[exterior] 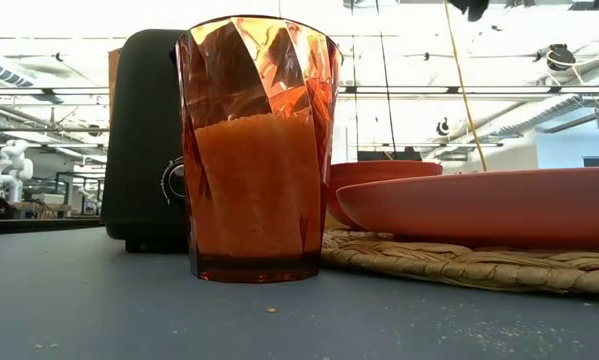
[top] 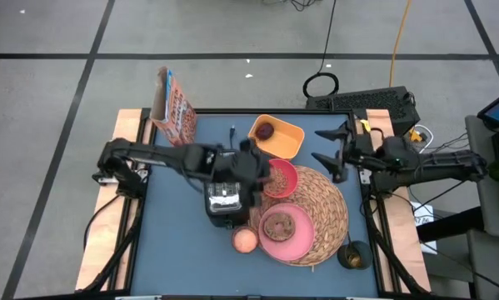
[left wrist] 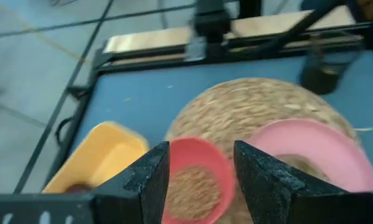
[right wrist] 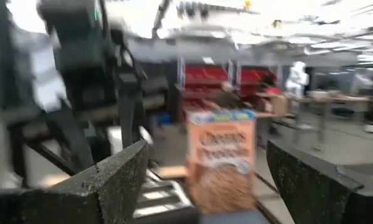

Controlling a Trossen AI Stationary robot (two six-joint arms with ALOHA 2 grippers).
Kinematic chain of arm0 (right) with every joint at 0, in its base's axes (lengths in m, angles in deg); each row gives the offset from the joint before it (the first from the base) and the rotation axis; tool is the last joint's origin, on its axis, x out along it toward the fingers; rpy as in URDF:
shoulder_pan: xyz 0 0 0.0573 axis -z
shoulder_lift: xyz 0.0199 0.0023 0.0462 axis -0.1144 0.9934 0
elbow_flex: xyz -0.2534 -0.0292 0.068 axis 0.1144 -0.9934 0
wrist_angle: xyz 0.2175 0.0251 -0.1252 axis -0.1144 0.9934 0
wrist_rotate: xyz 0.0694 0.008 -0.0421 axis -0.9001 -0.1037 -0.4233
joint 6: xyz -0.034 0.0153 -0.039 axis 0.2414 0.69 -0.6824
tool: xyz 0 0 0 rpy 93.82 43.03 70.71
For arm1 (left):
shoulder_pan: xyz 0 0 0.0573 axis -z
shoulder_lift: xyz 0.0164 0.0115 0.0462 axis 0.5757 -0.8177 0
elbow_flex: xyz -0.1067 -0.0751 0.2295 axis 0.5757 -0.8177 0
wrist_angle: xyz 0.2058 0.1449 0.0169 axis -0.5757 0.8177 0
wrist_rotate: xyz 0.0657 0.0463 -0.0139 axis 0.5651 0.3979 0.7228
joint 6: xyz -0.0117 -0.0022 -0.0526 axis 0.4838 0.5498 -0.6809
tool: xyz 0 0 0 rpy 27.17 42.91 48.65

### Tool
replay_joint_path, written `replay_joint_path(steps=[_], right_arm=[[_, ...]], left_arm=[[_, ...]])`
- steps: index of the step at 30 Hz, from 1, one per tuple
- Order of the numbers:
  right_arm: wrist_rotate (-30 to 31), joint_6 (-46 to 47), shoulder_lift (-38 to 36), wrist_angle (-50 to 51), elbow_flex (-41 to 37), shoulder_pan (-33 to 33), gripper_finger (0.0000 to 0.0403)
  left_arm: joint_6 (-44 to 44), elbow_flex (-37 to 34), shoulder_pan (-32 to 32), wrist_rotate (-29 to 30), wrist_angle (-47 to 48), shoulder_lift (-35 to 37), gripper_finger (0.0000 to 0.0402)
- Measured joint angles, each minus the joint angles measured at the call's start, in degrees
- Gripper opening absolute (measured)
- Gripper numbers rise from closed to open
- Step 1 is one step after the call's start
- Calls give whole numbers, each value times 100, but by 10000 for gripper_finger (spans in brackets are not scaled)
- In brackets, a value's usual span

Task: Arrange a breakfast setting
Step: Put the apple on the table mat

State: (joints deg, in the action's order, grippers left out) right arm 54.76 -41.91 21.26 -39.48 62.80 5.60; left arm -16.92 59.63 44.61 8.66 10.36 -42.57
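left claw (top: 268,177): over desk centre, above the near rim of the pink bowl (top: 280,177); fingers (left wrist: 150,180) part-way apart, holding nothing
right claw (top: 328,146): raised at the desk's right edge, wide, empty
placemat (top: 328,212): round woven straw, right half of the blue desk (top: 174,242)
bowl: on the placemat's edge, brown cereal inside
pink plate (top: 297,242): on the placemat, brown ring bread (top: 278,225) on it
dark-red fruit (top: 266,130): in the yellow tray (top: 289,140), beyond the placemat
orange cup (exterior: 256,150): just beside the plate, off the mat
toaster (top: 222,200): black, under the left arm
cereal box (top: 172,108): upright, far-left corner
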Motion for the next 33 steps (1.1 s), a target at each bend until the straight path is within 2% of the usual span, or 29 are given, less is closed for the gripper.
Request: replay_joint_path(steps=[8,17,20,26,33], right_arm=[[149,-342,997,1038,958,737,320],[136,-401,1362,1444,1041,1516,320],[124,-402,1438,1599,1039,1699,320],[116,-402,1579,1754,1037,1900,320],[116,-401,1715,2021,1030,1967,320]], left_arm=[[120,0,-920,0,-200,180,184],[173,2,-2078,-27,-894,176,184],[46,2,-2480,-338,-1171,147,184],[-175,4,-3030,-995,-1934,-287,184],[-266,0,-3271,-1076,-2090,-1029,184]])
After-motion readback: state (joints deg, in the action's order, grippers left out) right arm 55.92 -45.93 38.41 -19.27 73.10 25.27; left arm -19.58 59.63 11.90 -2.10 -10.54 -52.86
